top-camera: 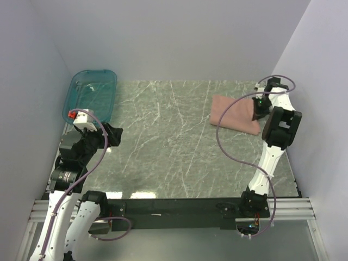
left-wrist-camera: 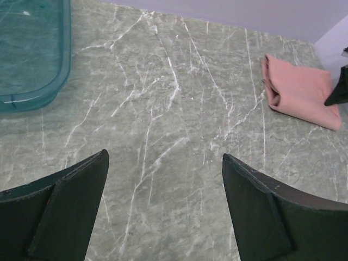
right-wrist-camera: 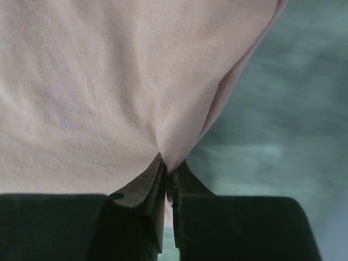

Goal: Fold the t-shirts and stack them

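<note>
A dusty-pink t-shirt (top-camera: 235, 115) lies folded into a small bundle at the table's far right; the left wrist view shows the t-shirt (left-wrist-camera: 302, 91) at its upper right. My right gripper (top-camera: 259, 112) is at the bundle's right edge, shut on a pinch of the t-shirt's fabric (right-wrist-camera: 109, 81), which bunches into the closed jaws of the right gripper (right-wrist-camera: 168, 169). My left gripper (top-camera: 113, 136) hovers over the left side of the table, far from the shirt. In its own view the left gripper (left-wrist-camera: 165, 160) stands wide open with only marble between its fingers.
A translucent teal plastic bin (top-camera: 91, 94) sits at the far left corner of the grey-green marble table (top-camera: 168, 141), also seen as the bin (left-wrist-camera: 32, 54) in the left wrist view. White walls close in the left, back and right sides.
</note>
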Robot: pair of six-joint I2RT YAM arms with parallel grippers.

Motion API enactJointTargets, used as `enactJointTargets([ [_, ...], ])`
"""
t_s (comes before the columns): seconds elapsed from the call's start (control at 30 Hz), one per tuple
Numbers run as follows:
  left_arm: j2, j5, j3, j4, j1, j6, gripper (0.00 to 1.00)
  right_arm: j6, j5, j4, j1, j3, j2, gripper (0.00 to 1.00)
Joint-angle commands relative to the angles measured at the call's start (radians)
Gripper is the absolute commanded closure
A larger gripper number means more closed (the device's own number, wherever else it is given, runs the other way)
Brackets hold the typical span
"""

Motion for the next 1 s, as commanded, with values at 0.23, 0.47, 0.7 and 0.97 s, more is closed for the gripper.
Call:
enactJointTargets([
  [0.23,-0.011,0.033,0.010,0.021,0.000,-0.004,0.10,-0.180,0.360,0.169,-0.044,-0.166,-0.255,0.56],
  [0.47,0.003,0.025,0.018,0.027,0.000,0.000,0.10,-0.165,0.326,0.205,-0.038,-0.232,-0.398,0.42],
  [0.7,0.005,-0.068,-0.028,0.052,0.001,-0.020,0.06,-0.246,-0.259,0.059,-0.021,-0.425,-0.591,0.39],
  [0.97,0.133,-0.133,-0.068,0.113,0.015,-0.060,0.01,-0.173,-0.415,0.342,-0.007,-0.846,-1.062,0.35],
])
